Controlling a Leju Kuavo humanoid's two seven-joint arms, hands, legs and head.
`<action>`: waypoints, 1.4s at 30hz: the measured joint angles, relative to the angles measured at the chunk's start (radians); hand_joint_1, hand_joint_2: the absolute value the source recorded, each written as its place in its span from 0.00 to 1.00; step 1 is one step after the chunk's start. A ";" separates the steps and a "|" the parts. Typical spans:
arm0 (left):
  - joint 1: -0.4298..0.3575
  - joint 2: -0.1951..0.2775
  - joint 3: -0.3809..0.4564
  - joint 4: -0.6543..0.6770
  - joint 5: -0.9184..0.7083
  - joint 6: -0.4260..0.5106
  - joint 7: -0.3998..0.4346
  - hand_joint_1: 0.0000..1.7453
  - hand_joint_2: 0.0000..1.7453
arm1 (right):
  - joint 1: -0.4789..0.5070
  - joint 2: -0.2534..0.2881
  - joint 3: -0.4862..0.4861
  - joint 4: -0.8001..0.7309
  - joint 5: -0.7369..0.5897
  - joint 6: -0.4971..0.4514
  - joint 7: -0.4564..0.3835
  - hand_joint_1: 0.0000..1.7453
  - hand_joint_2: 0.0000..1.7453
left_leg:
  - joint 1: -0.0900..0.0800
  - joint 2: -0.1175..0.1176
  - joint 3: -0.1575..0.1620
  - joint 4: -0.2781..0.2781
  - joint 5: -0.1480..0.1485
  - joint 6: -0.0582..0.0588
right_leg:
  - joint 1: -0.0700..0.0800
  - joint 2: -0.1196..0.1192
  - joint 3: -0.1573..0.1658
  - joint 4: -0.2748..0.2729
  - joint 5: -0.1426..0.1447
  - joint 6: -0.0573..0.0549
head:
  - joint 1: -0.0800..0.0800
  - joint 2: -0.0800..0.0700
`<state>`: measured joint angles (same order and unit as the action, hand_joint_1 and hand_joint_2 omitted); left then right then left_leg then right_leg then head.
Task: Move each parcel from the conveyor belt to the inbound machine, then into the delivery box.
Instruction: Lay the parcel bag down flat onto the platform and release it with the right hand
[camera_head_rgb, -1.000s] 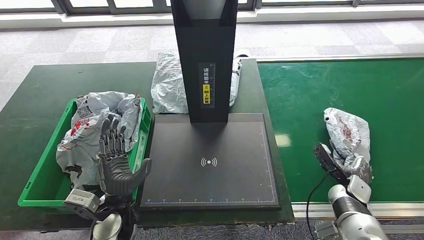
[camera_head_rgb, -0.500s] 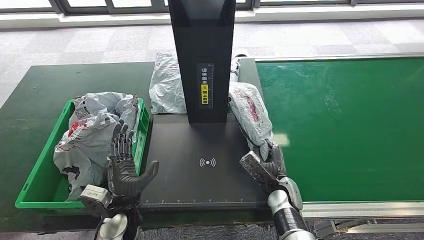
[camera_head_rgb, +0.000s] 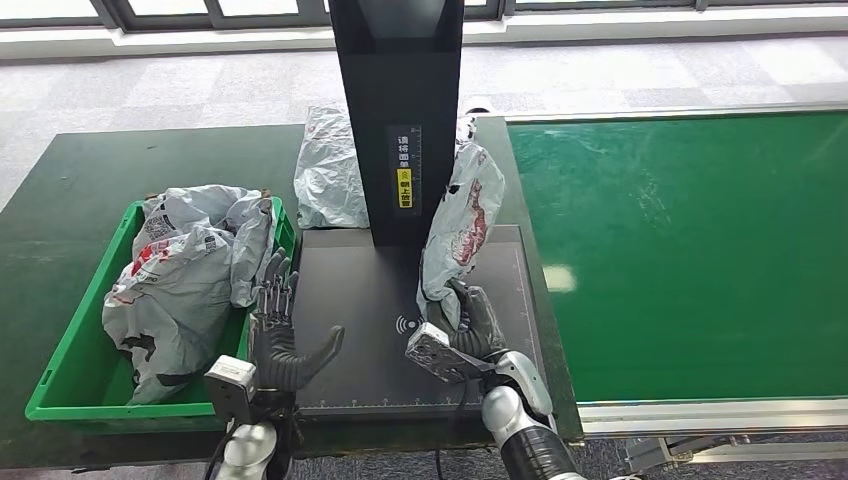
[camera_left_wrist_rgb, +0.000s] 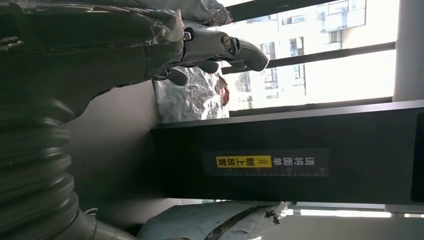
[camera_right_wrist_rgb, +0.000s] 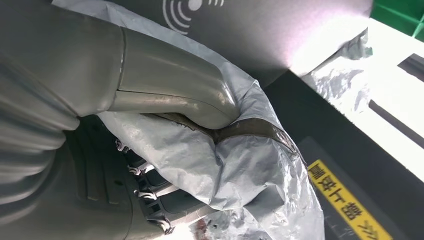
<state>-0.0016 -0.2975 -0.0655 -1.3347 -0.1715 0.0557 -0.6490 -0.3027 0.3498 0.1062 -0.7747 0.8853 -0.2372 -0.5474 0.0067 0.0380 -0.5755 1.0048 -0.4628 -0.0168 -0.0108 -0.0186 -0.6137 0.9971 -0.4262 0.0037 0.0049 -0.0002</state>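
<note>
Right hand (camera_head_rgb: 470, 330) grips a grey parcel (camera_head_rgb: 460, 220) upright over the black inbound machine (camera_head_rgb: 350, 290) platform beside its column, while the left hand (camera_head_rgb: 280, 345) hovers open-fingered by the green delivery box (camera_head_rgb: 60, 370).

The parcel (camera_head_rgb: 459, 222) is crinkled silver-grey plastic with a dark red smear. The inbound machine (camera_head_rgb: 420, 300) is matte black, with a white wave symbol on its plate and a yellow label with black characters on its column. The conveyor belt (camera_head_rgb: 690, 250) is bright green. The delivery box (camera_head_rgb: 60, 350) is green too, holding grey parcels with red print. The worktop (camera_head_rgb: 70, 180) is dark green.
</note>
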 joint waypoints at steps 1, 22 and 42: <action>-0.001 0.000 0.000 0.004 0.000 0.000 0.000 0.00 1.00 | 0.000 0.000 0.007 -0.002 -0.007 0.010 -0.007 1.00 1.00 | 0.000 0.000 0.000 0.000 0.000 0.000 | 0.000 0.000 0.000 0.000 0.000 0.000 | 0.000 0.000; -0.005 0.001 -0.016 0.022 0.010 0.029 0.000 0.00 1.00 | -0.003 0.000 0.241 -0.027 -0.139 0.212 -0.102 0.00 1.00 | 0.000 0.000 0.000 0.000 0.000 0.000 | 0.000 0.000 0.000 0.000 0.000 0.000 | 0.000 0.000; -0.003 0.002 -0.016 0.002 0.009 0.042 0.000 0.00 1.00 | 0.057 -0.023 0.237 -0.242 -0.091 -0.203 -0.045 0.00 0.50 | 0.000 -0.001 0.000 0.000 0.000 0.000 | 0.000 0.000 0.000 0.000 0.000 0.000 | 0.000 0.000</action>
<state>-0.0042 -0.2960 -0.0815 -1.3323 -0.1626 0.0977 -0.6493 -0.2460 0.3268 0.3436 -1.0165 0.7947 -0.4400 -0.5921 0.0066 0.0374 -0.5757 1.0049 -0.4629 -0.0169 -0.0105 -0.0191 -0.6138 0.9969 -0.4263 0.0036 0.0050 -0.0003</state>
